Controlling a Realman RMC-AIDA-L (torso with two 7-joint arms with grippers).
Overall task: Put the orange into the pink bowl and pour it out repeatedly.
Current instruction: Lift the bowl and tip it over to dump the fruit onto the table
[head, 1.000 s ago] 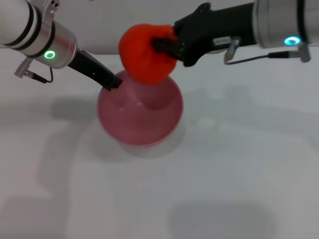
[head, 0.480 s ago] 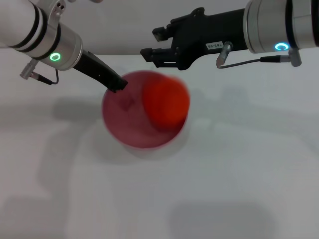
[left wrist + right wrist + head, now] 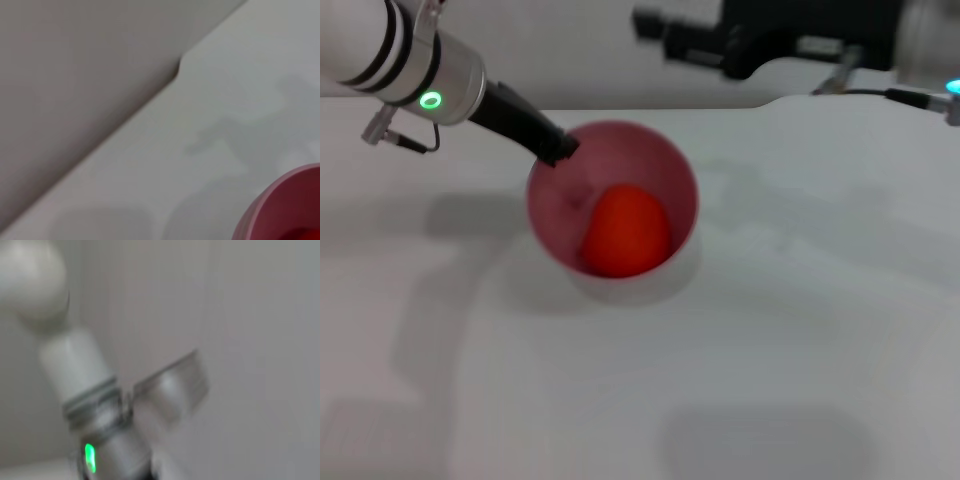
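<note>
Since release, small red-orange toy orange lies inside glossy pink plastic bowl. Left pincer pinches the rim; right pincer is wide, empty. You tip gently: light, slippery.

Looked like a lab or robot test bench, not a home. Plain white tabletop filled the head view, backed by a bare grey wall. Only props were a pink bowl holding a toy orange. Left wrist view showed the same white surface meeting the blank wall at a straight edge.
</note>
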